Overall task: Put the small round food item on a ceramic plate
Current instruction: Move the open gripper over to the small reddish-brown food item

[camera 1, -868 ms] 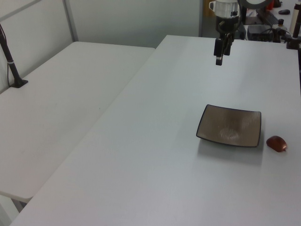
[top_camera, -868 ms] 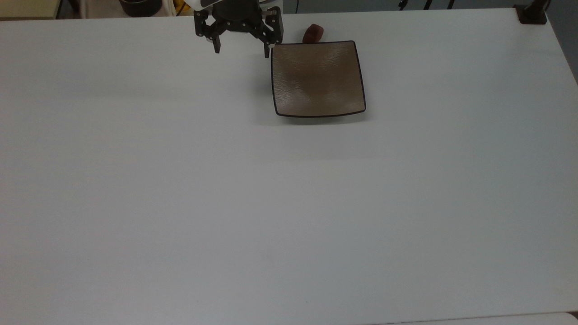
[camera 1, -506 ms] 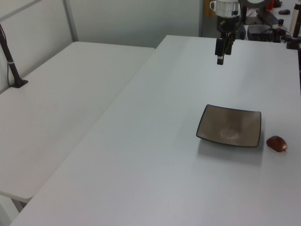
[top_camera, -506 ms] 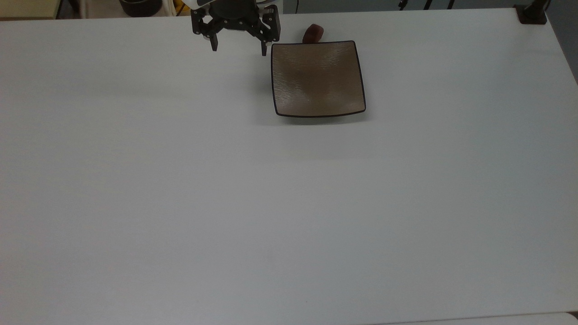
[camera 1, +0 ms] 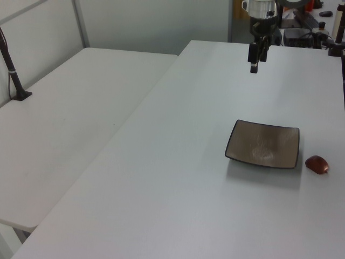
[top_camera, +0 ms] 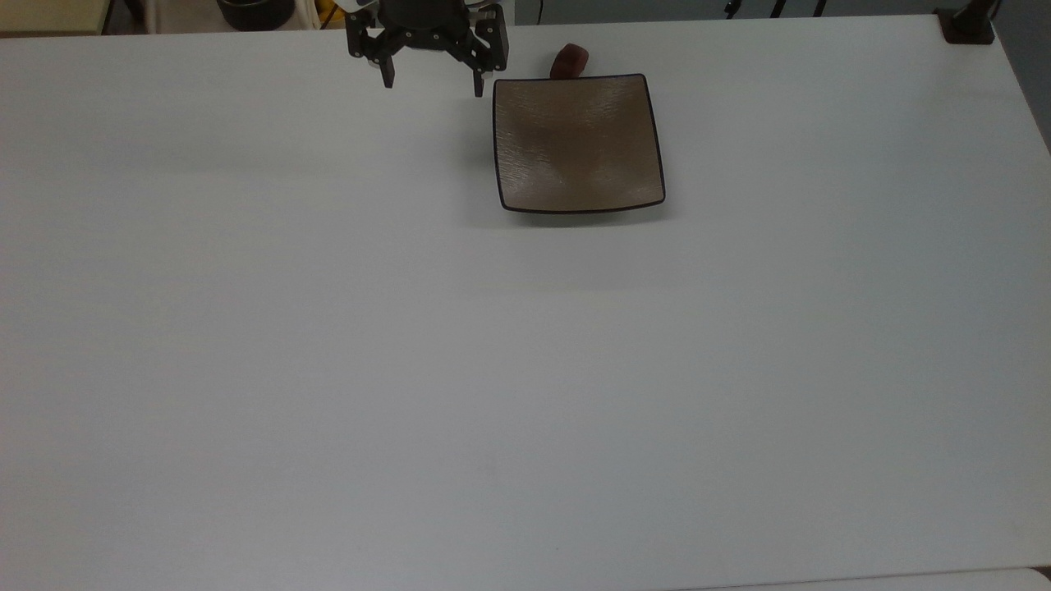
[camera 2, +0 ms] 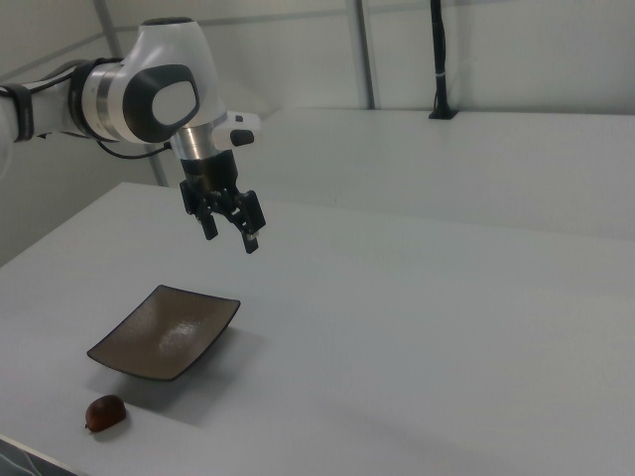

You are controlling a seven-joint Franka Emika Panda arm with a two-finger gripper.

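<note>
The small round food item (top_camera: pixel 569 61) (camera 1: pixel 317 164) (camera 2: pixel 103 413), a dark red-brown lump, lies on the white table just beyond the far edge of the plate in the top view. The square brown ceramic plate (top_camera: pixel 577 141) (camera 1: pixel 264 144) (camera 2: pixel 167 331) holds nothing. My gripper (top_camera: pixel 432 84) (camera 1: pixel 253 69) (camera 2: pixel 230 238) hangs open and empty above the table, off the plate's far-left corner in the top view, well apart from the food item.
The white table (top_camera: pixel 410 369) stretches wide around the plate. A second white table (camera 1: pixel 70 118) adjoins it. A dark post base (top_camera: pixel 965 25) stands at the top view's far right corner. Clutter (camera 1: pixel 302 27) sits behind the arm.
The gripper has moved slightly toward the table's far edge in the top view, still open. Plate and food item have not moved.
</note>
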